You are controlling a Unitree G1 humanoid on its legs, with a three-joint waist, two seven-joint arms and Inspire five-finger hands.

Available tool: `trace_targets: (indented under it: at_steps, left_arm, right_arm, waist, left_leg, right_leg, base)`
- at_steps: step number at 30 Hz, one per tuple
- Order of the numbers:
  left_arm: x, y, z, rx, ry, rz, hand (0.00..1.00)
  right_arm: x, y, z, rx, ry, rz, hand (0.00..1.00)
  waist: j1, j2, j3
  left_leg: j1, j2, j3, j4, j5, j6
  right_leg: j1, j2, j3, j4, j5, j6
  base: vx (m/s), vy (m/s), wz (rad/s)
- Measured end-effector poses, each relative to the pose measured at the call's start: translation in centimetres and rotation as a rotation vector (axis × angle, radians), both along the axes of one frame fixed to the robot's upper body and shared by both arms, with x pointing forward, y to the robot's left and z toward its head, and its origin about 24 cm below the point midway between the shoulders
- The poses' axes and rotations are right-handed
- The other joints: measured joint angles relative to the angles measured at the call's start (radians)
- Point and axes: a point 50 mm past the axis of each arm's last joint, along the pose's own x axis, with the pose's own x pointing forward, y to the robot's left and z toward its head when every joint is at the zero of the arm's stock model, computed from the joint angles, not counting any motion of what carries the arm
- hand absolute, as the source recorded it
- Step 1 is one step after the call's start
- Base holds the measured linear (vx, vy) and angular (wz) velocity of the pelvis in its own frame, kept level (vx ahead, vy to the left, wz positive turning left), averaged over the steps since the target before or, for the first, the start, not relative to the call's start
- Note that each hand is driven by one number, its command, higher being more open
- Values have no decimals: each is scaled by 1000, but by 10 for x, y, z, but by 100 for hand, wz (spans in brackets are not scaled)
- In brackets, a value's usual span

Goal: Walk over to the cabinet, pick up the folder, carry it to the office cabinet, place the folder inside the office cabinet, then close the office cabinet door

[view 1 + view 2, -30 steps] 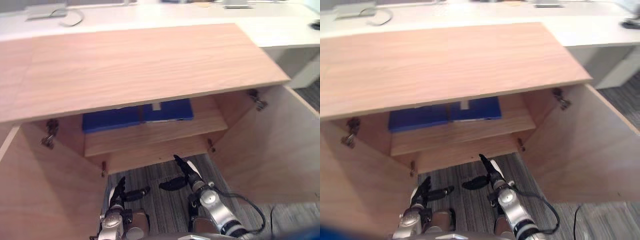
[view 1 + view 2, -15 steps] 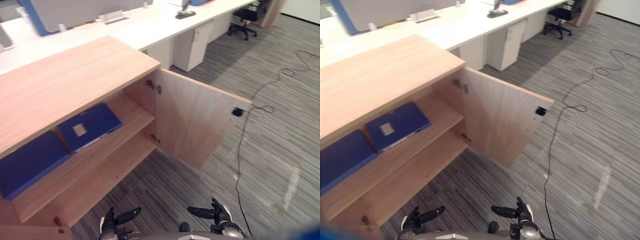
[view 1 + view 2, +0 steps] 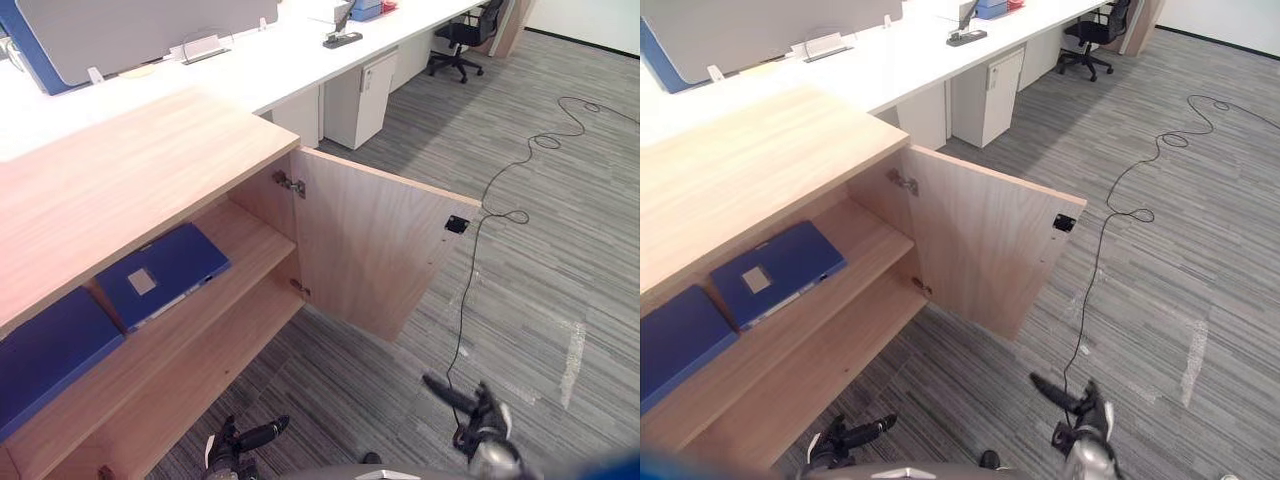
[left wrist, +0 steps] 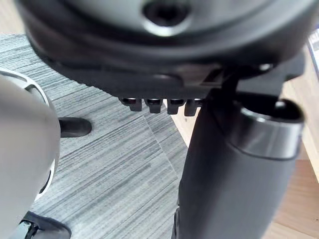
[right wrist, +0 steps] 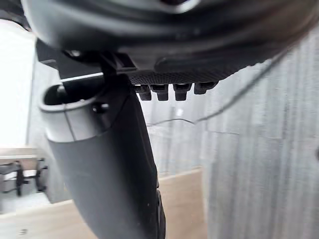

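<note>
A low wooden office cabinet [image 3: 130,170] stands with its right door [image 3: 375,245] swung wide. The blue folder [image 3: 160,273] lies flat on its upper shelf, beside a second folder [image 3: 45,350]. Both hands, left hand [image 3: 232,443] and right hand [image 3: 482,418], hang relaxed and empty above the carpet.

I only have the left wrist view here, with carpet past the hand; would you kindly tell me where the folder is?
Observer: A blue folder with a white label lies flat on the cabinet's upper shelf, beside a second blue folder.
Operator: Thank you. Is the door shut?
Observer: No, the cabinet door stands wide open, swung out over the carpet.
Operator: And is the right hand holding anything?
Observer: The right hand is open and empty, low over the carpet and apart from the door.
</note>
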Motion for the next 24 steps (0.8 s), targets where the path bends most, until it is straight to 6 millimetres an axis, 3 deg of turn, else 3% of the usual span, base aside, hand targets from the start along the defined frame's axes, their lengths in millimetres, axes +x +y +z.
trace_targets:
  at_steps: [5, 8, 20, 24]
  left_arm:
    - [-7, 6, 0, 20, 19, -47, 100]
    - [-11, 12, 0, 34, 27, -45, 100]
    - [-39, 16, -4, 39, 90, -24, 100]
    - [-39, 15, -4, 36, 89, -33, 100]
  right_arm:
    - [49, -38, 41, -180, -118, 33, 100]
    - [76, -51, 61, -226, -173, 41, 100]
    - [139, -65, 94, -231, -153, 89, 100]
    - [162, -72, 123, -240, -192, 85, 100]
  waist:
    - [3, 4, -3]
    - [7, 9, -5]
    - [36, 22, -7]
    - [37, 30, 16]
  left_leg:
    - [-13, -18, -34, -3, 6, 8]
    - [-14, -25, -59, -15, 19, 21]
    - [-32, -47, -130, -18, 36, 36]
    - [-38, -58, -159, -25, 48, 41]
  right_leg:
    - [0, -17, -21, -3, 9, 6]
    - [0, -23, -39, -3, 11, 4]
    - [6, -49, -87, 12, 12, 3]
    - [6, -61, -107, 21, 13, 3]
  base:
    - [-79, 23, 14]
    - [-43, -4, 20]
    - [-44, 16, 14]
    - [-67, 32, 17]
